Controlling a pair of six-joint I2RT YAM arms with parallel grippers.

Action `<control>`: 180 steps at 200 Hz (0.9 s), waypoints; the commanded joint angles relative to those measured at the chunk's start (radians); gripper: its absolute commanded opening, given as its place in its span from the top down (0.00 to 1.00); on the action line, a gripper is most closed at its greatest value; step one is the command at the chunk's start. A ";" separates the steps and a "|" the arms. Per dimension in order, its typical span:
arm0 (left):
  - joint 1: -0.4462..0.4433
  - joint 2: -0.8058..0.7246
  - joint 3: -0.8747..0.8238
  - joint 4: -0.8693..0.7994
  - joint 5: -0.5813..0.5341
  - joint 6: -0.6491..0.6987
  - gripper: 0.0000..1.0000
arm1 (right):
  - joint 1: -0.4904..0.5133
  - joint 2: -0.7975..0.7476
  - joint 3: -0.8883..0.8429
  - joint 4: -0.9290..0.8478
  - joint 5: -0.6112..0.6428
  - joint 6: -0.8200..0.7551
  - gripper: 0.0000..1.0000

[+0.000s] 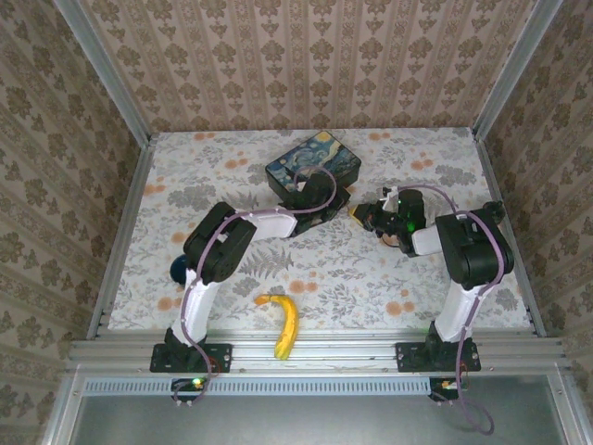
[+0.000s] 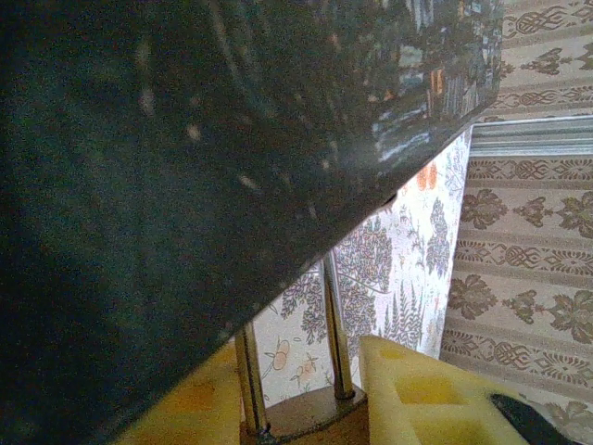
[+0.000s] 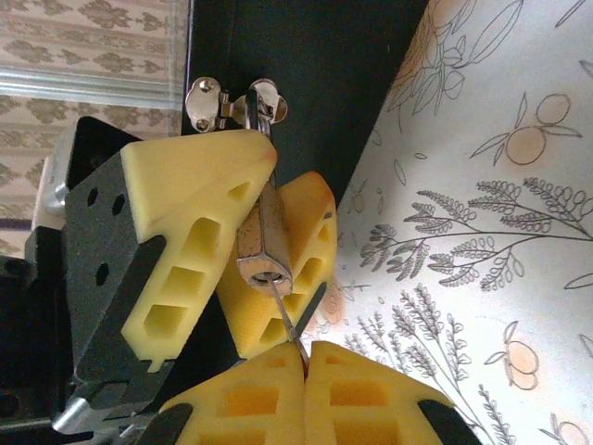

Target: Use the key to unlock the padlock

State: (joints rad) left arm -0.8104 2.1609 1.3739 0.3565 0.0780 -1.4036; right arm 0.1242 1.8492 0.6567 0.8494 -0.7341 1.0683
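Right wrist: left fingers point(image 3: 185, 204) clamp padlock point(image 3: 262, 243), right fingers point(image 3: 250, 400) pinch key point(image 3: 288, 320) at keyhole. I advise seating fully before twisting.

Soft, even light with faint shadows; in the left wrist view the near tin box point(image 2: 185, 185) looks dark, blurred and flecked with glare

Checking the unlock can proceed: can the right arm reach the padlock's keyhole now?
Likely yes: the left jaws hold the padlock with its keyhole end bare, and the key tip is at it.
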 commanded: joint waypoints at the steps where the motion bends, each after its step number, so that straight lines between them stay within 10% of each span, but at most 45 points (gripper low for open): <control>1: -0.095 0.013 -0.032 -0.090 0.261 -0.054 1.00 | 0.007 0.009 0.096 0.248 0.053 0.085 1.00; 82: -0.087 0.007 -0.035 -0.103 0.266 -0.054 1.00 | 0.006 -0.174 0.126 -0.168 0.167 -0.167 1.00; 180: -0.096 -0.007 -0.039 -0.100 0.263 -0.036 1.00 | 0.012 -0.152 0.123 -0.198 0.208 -0.203 1.00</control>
State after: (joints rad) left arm -0.8181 2.1540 1.3720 0.3599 0.1280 -1.4162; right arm 0.1318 1.7218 0.7231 0.5358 -0.6113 0.8944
